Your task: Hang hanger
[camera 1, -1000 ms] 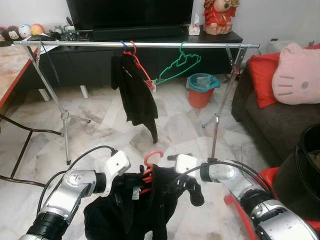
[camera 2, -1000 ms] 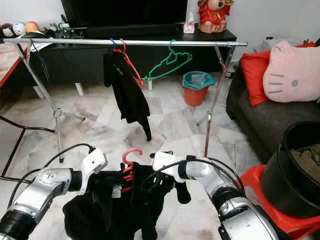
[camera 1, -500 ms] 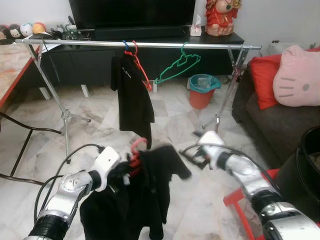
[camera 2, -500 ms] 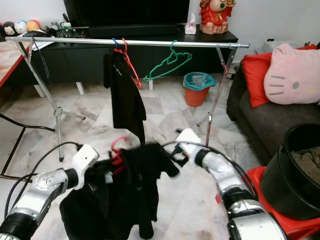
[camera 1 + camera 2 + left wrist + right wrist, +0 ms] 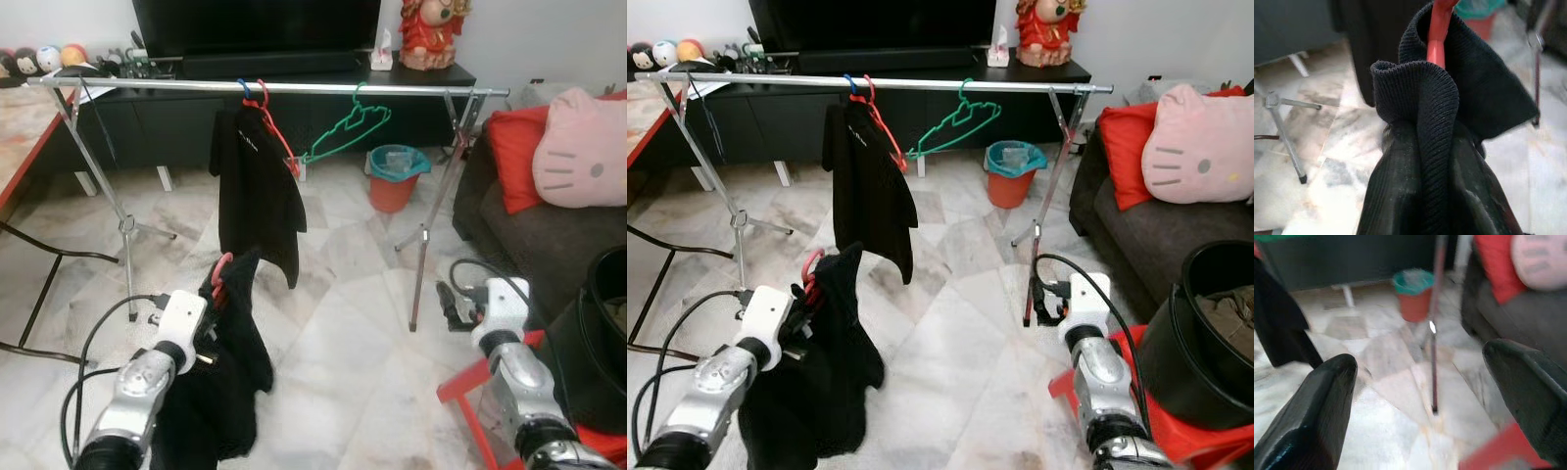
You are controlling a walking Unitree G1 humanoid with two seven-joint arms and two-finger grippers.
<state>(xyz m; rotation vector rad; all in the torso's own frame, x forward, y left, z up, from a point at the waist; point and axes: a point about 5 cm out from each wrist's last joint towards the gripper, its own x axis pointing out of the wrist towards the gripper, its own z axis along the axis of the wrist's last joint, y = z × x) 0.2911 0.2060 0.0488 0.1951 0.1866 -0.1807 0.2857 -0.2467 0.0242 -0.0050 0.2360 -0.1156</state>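
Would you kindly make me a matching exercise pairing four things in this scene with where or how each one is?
Things:
1. green hanger
2. red hanger
3. right gripper
4. orange bin

States:
A. open, holding nothing
B. on the floor beyond the rail
C. empty, hooked on the rail
D. carrying a black garment, held by the left gripper

Pairs: 1-C, 2-D, 3-A, 4-B

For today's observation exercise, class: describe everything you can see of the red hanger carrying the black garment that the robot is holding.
The red hanger looks like smooth plastic. Only its curved hook and neck show, poking up through the ribbed collar of the black garment draped over it. The rest is hidden under the cloth. It is held roughly upright by the left claw, low in front of the metal rail and not yet hooked on. Cloth covers the grip itself.
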